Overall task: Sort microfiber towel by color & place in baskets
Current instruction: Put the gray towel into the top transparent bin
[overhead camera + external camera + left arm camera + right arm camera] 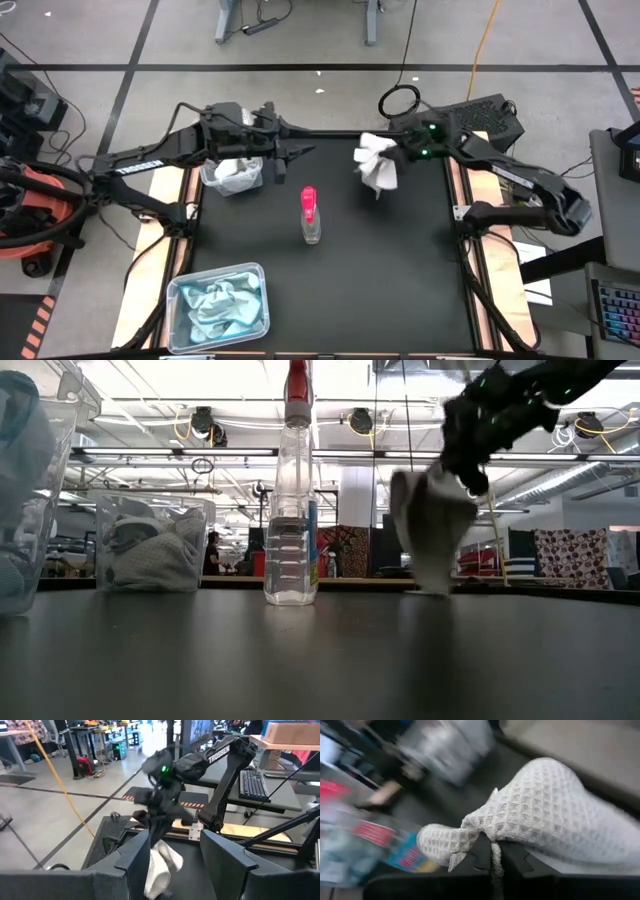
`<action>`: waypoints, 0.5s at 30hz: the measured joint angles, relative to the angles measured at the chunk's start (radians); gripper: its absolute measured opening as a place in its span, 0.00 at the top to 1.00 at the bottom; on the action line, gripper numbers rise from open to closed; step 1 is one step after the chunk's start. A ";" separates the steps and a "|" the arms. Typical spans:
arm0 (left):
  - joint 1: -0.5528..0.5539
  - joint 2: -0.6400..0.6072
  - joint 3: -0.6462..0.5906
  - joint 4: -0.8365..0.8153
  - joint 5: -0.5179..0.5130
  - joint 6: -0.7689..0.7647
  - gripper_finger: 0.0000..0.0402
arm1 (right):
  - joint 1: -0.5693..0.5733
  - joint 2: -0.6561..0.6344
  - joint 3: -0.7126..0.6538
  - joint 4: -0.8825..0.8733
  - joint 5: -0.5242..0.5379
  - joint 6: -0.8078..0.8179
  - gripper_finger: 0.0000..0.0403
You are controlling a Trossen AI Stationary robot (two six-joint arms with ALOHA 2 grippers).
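Note:
My right gripper (402,152) (468,452) (492,857) is over the table's far middle, shut on a white waffle-weave towel (376,165) (430,530). My left gripper (298,152) (175,870) is open and level, just right of the far-left clear basket (208,178) (150,545), which holds white towels. It points at the hanging towel (160,870). A second clear basket (176,292) near the near-left corner holds light blue towels (220,305). My right gripper pinches the white towel at a bunched fold (485,832) near its upper end, several layers gathered between the fingers. It comes from above and the right, slanting down. The towel hangs slack below it. I cannot tell whether its lower end (432,588) touches the table.
A clear spray bottle with a pink top (310,215) (291,510) stands upright mid-table, between the two arms and nearer than them. The black mat (400,280) is bare to the right and near side of the bottle. Cables and desks lie beyond the far edge.

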 joint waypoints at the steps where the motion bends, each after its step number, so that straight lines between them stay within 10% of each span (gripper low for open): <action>1: 0.000 0.014 0.000 0.020 0.003 0.006 0.55 | 0.009 -0.025 0.000 0.035 -0.016 0.010 1.00; 15: 0.002 0.205 0.000 0.301 -0.017 -0.011 0.17 | 0.193 -0.186 0.109 0.265 -0.084 0.052 1.00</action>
